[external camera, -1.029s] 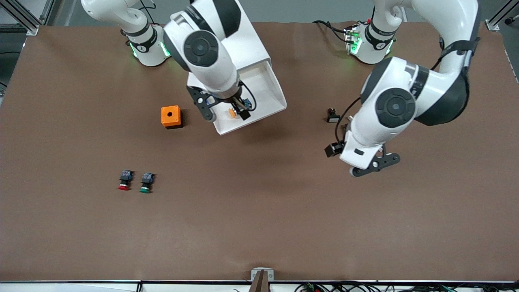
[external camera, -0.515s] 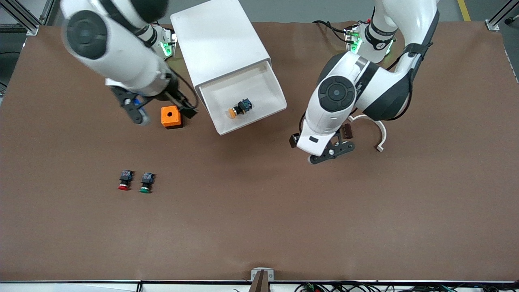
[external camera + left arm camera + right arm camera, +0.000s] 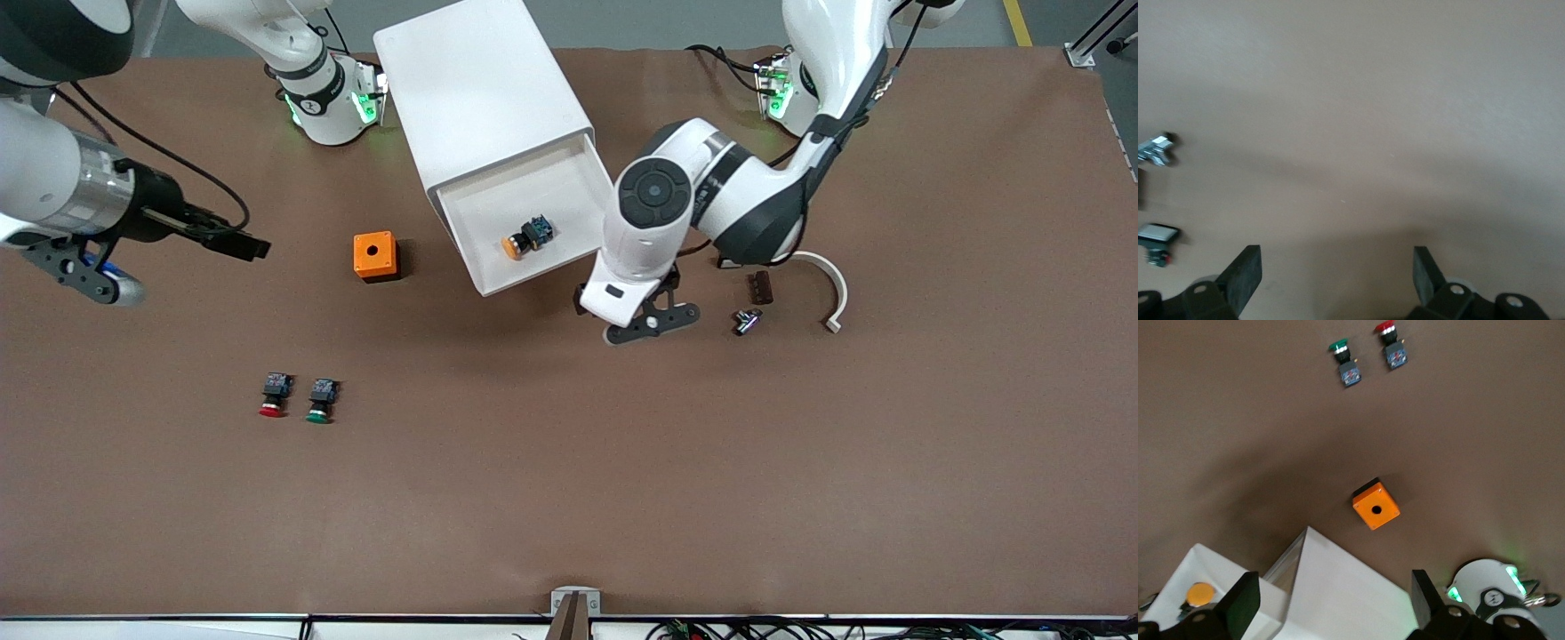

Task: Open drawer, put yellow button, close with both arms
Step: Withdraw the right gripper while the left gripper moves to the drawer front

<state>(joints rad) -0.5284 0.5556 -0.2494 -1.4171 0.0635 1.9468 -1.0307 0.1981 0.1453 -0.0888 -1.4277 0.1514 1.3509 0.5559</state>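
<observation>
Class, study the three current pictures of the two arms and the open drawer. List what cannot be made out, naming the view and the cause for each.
- Lower drawers: the front view looks down on the cabinet, so its front is hidden.
- Small dark parts near the left gripper: too small to identify in the front view.
- The drawer and yellow button: partly cut off by the right wrist view's edge and the right gripper.

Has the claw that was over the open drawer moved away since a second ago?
Yes. The right claw has left the drawer, passing the orange cube toward the right arm's end of the table.
</observation>
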